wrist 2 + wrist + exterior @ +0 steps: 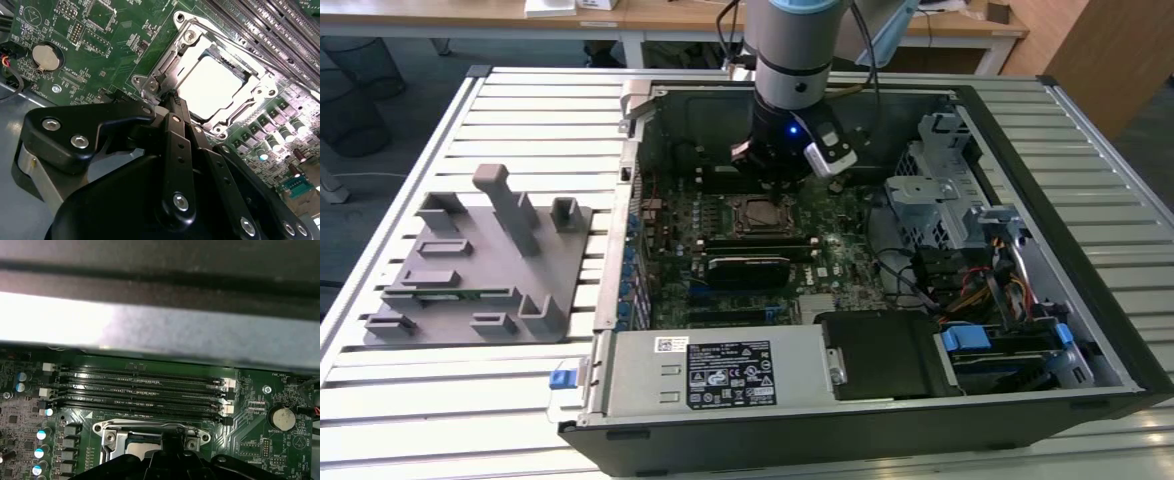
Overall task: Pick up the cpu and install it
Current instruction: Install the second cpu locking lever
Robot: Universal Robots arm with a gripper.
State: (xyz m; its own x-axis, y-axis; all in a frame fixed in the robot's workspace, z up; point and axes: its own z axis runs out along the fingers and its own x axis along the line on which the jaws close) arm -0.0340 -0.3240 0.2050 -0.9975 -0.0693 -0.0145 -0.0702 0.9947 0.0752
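Note:
The cpu (212, 85) lies flat in the motherboard socket, its silver top bright inside the metal socket frame (192, 37). In the exterior view the cpu (758, 215) sits mid-board inside the open computer case. My gripper (171, 96) hangs just above the socket's edge, shut, with nothing between its fingers; its tip is at the frame's corner beside the cpu. The gripper (774, 182) stands at the far side of the socket in the exterior view. In the first wrist view the gripper's dark body (170, 460) covers part of the cpu (142, 447).
Memory slots (145, 390) run beside the socket, and the case wall (150, 325) rises beyond them. A coin battery (47, 57) sits on the board. A grey fixture (480, 265) stands at the exterior view's left. Power supply (714, 370) and drive cage (934, 200) crowd the case.

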